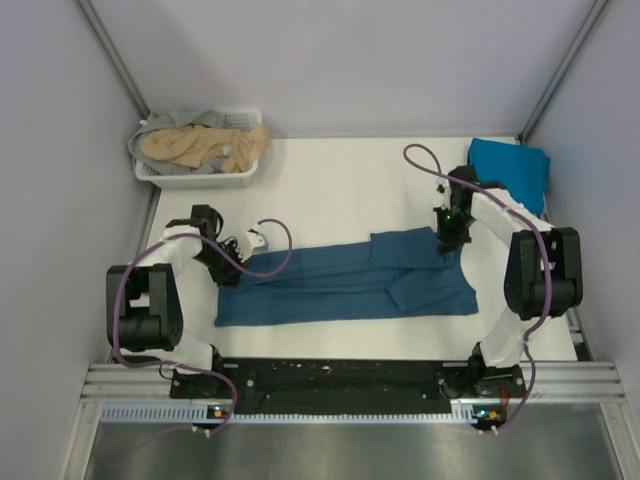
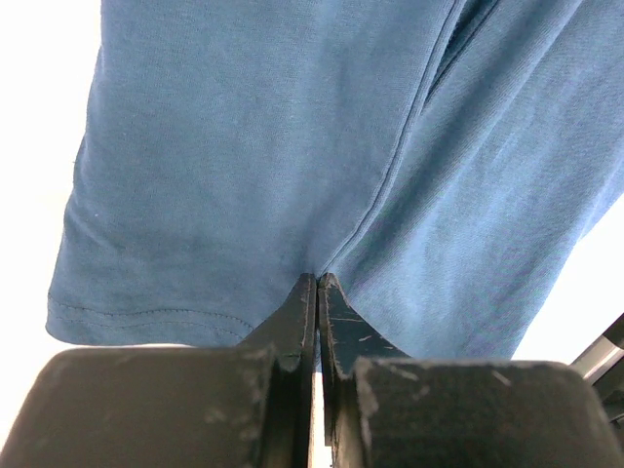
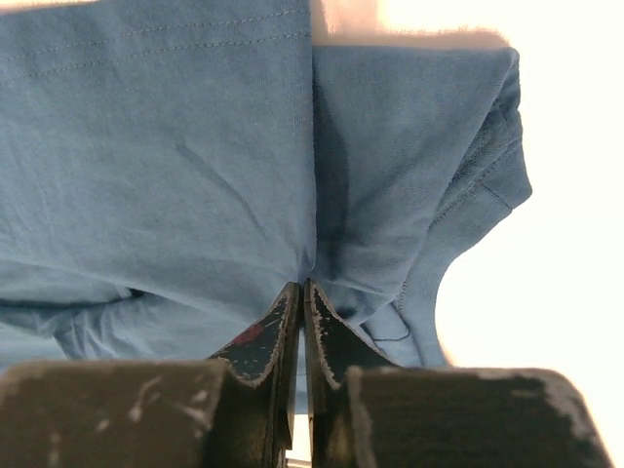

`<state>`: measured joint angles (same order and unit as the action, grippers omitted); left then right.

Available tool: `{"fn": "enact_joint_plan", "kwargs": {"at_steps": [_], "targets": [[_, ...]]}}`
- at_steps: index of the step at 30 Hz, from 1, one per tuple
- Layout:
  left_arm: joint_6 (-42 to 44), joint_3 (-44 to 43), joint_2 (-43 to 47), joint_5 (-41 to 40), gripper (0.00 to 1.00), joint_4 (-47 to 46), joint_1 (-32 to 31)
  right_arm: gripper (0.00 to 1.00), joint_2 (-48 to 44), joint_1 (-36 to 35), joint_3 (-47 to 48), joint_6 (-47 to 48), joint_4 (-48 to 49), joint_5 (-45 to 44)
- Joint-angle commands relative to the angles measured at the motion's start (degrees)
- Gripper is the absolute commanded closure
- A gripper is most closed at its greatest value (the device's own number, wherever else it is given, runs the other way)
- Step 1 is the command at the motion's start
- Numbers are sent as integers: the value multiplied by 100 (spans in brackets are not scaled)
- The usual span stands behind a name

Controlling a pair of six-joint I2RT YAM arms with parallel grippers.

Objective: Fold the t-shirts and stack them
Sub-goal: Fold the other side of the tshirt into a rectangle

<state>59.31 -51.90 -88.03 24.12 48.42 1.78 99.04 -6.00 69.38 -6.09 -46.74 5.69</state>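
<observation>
Teal-blue cotton fills both of my wrist feeds. On the left wrist camera, the left gripper has its jaws pressed to a hairline gap, with a ridge of the dark teal-blue t-shirt pinched at the tips. A stitched hem runs along the cloth's lower left edge. The right wrist camera shows much the same for the right gripper: its jaws are closed on the cloth, with a doubled-over flap and a curved stitched edge to its right.

Neither close view tells me how the shirt lies as a whole. The overhead camera does: the shirt is stretched out as a long band across the near-middle of the white table. The left gripper is at its far left corner and the right gripper is on its far right edge.

Only the overhead view reaches further back. A cyan-blue t-shirt lies folded at the far right corner. At the far left corner, a white basket holds a tan t-shirt with a grey t-shirt bunched behind it.
</observation>
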Motion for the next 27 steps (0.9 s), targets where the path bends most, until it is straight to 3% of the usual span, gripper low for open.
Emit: {"fn": "enact_joint_plan", "kwargs": {"at_steps": [1, 12, 27], "targets": [[-33, -110, 110, 102, 100, 27, -20, 100, -307, -42, 172, -24, -54, -147], [-69, -224, 163, -153, 100, 18, 7, 100, -878, -42, 190, 354, -1134, -192], [54, 57, 23, -689, 100, -140, 6, 100, 52, -156, -65, 442, -1522, -314]]}}
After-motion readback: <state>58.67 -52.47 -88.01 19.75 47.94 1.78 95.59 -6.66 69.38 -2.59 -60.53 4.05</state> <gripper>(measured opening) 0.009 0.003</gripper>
